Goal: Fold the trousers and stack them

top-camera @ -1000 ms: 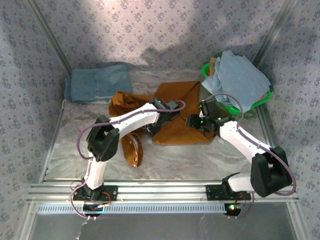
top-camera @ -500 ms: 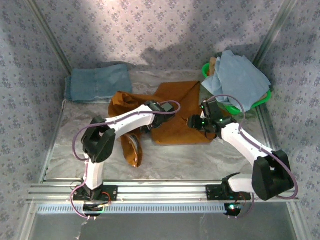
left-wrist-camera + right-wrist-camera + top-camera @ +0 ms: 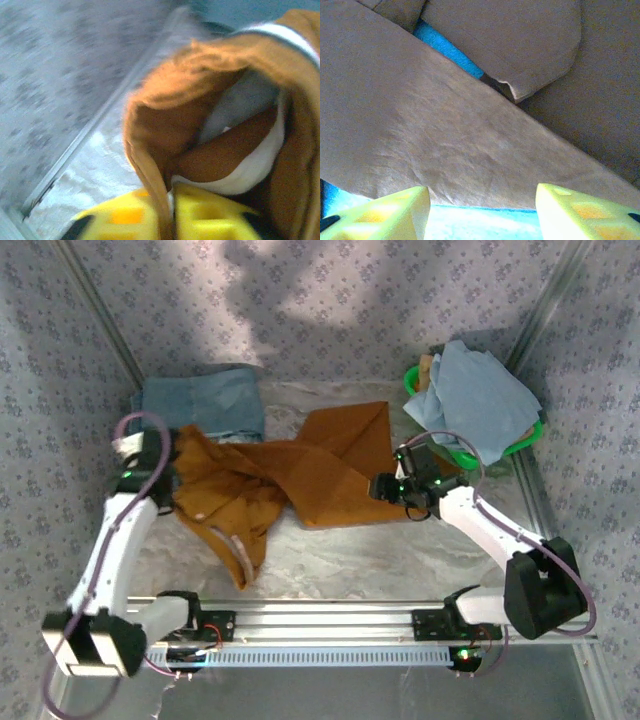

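trousers (image 3: 320, 465): spread across the middle of the table (image 3: 400, 550), bunched toward 9 o'clock
denim pair (image 3: 200, 405): laid at 10 o'clock, behind the trousers
basket (image 3: 412, 377): set at 2 o'clock, heaped garment (image 3: 480, 400) in it

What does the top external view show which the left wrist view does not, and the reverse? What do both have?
Top view: the green basket with pale blue cloth at the far right, and the right gripper at the right edge of the trousers. Left wrist view: close up, a fold pinched between the yellow fingers, and the white waistband lining. Both: the trousers, held by the left gripper, and the folded jeans.
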`<state>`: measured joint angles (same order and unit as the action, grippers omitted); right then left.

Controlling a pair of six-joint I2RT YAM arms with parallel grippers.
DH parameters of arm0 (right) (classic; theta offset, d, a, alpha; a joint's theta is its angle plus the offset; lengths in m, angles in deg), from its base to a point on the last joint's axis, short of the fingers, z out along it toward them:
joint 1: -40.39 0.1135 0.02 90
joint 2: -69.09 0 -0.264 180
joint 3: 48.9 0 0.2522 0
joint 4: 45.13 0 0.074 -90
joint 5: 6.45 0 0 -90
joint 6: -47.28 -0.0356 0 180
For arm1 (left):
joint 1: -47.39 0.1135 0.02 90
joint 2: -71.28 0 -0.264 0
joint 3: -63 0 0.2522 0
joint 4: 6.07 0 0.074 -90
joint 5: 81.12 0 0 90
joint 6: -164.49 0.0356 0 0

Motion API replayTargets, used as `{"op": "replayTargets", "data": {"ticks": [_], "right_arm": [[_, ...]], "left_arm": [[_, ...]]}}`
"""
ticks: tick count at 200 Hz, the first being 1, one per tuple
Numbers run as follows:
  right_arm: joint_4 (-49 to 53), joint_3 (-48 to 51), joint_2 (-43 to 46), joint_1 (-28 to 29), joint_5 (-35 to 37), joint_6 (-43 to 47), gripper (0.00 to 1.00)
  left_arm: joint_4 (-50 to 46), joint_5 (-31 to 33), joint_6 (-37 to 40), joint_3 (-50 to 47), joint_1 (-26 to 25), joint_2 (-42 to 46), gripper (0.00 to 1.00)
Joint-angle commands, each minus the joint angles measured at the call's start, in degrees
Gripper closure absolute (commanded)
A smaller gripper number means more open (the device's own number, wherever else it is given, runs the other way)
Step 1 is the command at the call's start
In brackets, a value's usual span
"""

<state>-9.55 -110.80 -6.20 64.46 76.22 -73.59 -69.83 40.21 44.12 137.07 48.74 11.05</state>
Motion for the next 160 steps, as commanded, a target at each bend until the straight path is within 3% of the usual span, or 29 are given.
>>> {"op": "replayTargets", "data": {"ticks": [1,6,21,44,58,71,103,132,160], "right_arm": [[0.46,-2.26,-0.93,1.08,-0.72,-0.52,0.40],[0.58,-2.42,-0.92,1.17,-0.68,-0.50,0.40],[1.20,-2.77,-0.75,1.66,-0.36,-0.35,0.39],[1.94,-2.57,-0.03,2.12,0.60,-0.16,0.38],[2.58,-2.10,0.03,2.23,1.46,0.11,0.38],[3.32,-1.59,-0.26,2.07,2.35,0.54,0.35],[4.70,-0.03,-0.49,0.59,3.74,0.86,0.24],[7.02,0.82,-0.76,-1.07,5.81,1.45,0.16],[7.32,2.88,-2.23,-3.56,7.69,0.11,0.10]], "left_arm": [[7.44,-15.47,-5.36,-1.61,14.17,2.33,0.09],[8.14,-18.06,-5.73,-1.14,16.89,1.32,0.01],[6.40,-25.68,-6.30,3.52,21.72,-3.92,0.00],[4.12,-33.81,-6.20,7.34,19.42,-6.68,0.00],[5.22,-33.19,-6.42,5.23,12.11,-3.98,0.00],[4.83,-31.46,-7.90,2.56,1.96,-1.86,0.00],[8.23,-28.25,-19.94,-10.86,-17.22,4.71,0.01],[9.18,-22.85,-28.61,-18.91,-28.52,8.78,0.00],[6.61,-15.23,-36.35,-24.39,-35.06,7.91,0.00]]}}
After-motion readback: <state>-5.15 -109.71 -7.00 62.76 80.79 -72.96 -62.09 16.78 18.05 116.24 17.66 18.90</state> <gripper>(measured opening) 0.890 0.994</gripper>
